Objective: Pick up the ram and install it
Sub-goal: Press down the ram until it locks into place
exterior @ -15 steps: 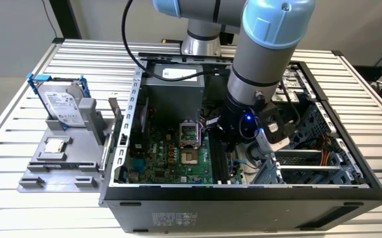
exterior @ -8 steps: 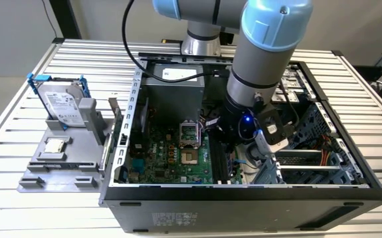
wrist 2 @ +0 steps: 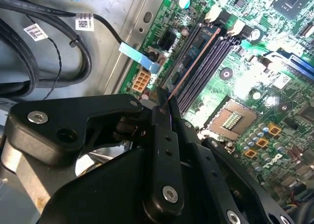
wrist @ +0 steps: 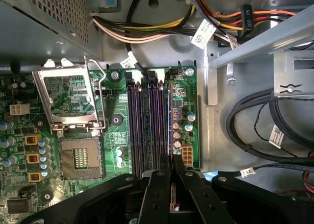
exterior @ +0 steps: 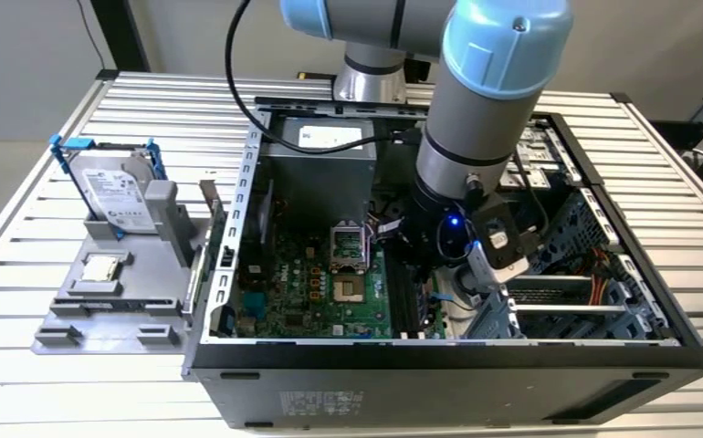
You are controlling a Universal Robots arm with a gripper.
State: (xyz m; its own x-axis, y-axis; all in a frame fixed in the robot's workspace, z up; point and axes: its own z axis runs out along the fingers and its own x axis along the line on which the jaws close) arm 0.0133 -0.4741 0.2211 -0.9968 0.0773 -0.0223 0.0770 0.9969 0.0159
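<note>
Gripper: my gripper [wrist 2: 166, 117] is lowered inside the open computer case [exterior: 449, 351], its black fingers [wrist: 156, 185] closed on the ram [wrist 2: 194, 62].
Ram: I hold it edge-on between my fingers; it runs out ahead of them along the outermost memory slot [wrist: 167, 121], at or in it; I cannot tell if it is seated.
Motherboard: the green board [wrist: 113, 136] lies directly beneath me.
Socket: the open processor socket [wrist: 78, 158] sits beside my fingers, past the slots.
</note>
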